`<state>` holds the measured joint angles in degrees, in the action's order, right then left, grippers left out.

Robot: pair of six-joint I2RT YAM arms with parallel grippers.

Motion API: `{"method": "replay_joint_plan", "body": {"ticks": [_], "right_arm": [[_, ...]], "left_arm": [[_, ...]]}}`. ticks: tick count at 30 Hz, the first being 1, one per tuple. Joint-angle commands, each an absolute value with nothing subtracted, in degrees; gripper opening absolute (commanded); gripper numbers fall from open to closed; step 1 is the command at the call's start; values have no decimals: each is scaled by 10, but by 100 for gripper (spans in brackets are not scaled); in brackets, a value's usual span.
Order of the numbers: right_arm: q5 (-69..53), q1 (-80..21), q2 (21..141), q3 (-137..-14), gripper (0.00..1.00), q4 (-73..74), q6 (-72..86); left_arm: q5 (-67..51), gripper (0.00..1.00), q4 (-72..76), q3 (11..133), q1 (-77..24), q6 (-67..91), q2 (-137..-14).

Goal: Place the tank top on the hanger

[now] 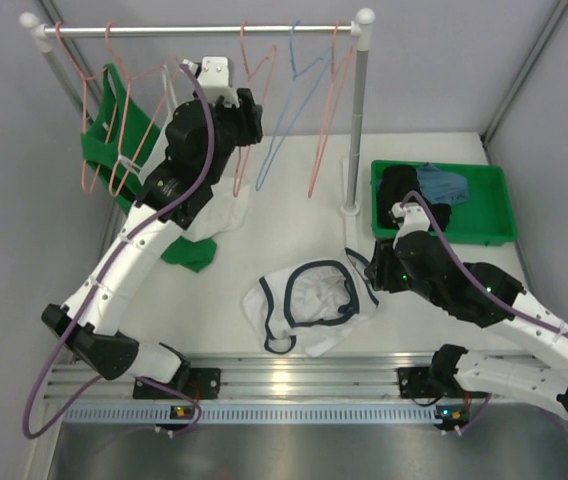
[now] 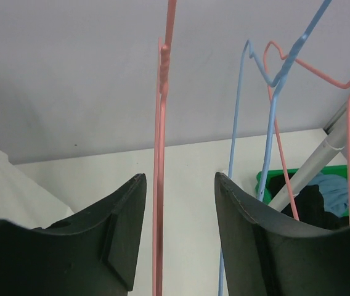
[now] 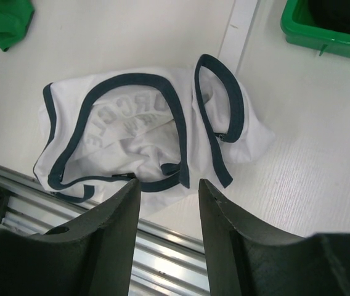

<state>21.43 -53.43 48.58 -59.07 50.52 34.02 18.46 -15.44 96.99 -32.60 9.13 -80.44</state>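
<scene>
l jaws apart round pink hanger (image 2: 158,185), r jaws apart over tank top (image 3: 132,123)

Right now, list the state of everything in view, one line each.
White navy-trimmed tank top: crumpled on table, unhung.
Thin pink wire hanger: on rail, empty, between left jaws.
Left jaws: open, gripping nothing.
Right jaws: open, empty, near tank top.
Green plastic tray: holds dark and blue clothes.

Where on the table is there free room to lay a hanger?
Free: the table between tank top, rack post and white top. Crowded: left by the green top, right by the bin and right arm.
</scene>
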Motion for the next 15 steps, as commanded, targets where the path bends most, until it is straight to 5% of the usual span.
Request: {"method": "replay_joint_plan", "body": {"ticks": [1, 15], "right_arm": [[228, -527, 467, -618, 43, 513, 336], [224, -527, 446, -605, 42, 517, 338]], "left_arm": [[185, 53, -120, 1015, -323, 48, -816], [173, 45, -172, 1005, -323, 14, -845]]}}
